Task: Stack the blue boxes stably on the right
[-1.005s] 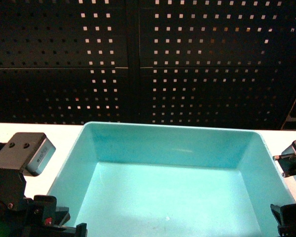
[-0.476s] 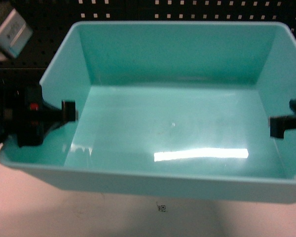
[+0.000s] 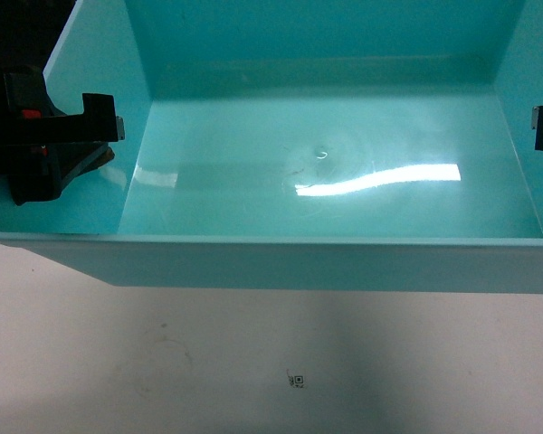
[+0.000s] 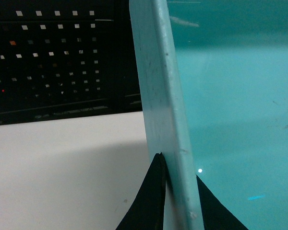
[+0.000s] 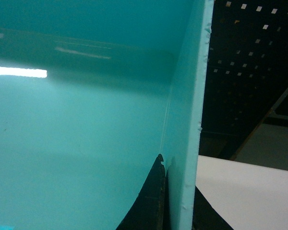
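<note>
A light turquoise tub (image 3: 326, 181) is hanging lifted above the white table (image 3: 253, 362), the left gripper (image 4: 175, 191) and right gripper (image 5: 180, 191) each pinching a side wall between their jaws, so both arms should be keeping it level while carrying.

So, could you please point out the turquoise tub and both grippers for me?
turquoise tub (image 3: 281, 271): head view, on its near wall.
left gripper (image 4: 175, 191): left wrist view, where its fingers clamp the tub's left wall.
right gripper (image 5: 180, 196): right wrist view, where its fingers clamp the tub's right wall.
</note>
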Motion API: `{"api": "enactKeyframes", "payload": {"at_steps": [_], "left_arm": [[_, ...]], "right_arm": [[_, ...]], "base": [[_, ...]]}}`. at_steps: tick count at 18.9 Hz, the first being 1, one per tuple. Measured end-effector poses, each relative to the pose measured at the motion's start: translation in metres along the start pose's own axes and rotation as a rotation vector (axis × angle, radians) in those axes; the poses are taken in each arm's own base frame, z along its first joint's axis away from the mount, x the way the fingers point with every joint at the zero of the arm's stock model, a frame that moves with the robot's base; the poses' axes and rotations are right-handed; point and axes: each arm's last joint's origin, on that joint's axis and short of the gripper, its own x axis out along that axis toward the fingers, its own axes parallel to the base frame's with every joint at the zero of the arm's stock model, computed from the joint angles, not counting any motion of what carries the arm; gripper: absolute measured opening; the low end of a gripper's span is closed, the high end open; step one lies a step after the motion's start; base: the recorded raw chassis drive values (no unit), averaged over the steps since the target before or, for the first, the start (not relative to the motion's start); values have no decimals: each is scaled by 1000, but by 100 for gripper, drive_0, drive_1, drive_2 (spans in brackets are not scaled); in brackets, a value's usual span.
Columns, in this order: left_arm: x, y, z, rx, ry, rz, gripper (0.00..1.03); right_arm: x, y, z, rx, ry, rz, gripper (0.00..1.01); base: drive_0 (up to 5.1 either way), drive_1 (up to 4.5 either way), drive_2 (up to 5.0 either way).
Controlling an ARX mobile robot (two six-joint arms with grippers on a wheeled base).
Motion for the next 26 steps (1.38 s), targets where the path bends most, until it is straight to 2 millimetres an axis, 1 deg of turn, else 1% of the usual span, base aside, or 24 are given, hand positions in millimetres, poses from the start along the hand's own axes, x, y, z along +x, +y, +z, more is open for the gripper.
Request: {"api": "enactKeyframes", "payload": {"at_steps": [4, 26], "left_arm": [[0, 0, 0, 0, 1, 0, 5], [0, 0, 0, 1, 1, 1, 5]], "right_arm": [[0, 0, 0, -1, 1, 1, 2], [0, 0, 0, -2, 1, 2, 2]], "base": [[-15, -15, -15], [-168, -168, -168]]}}
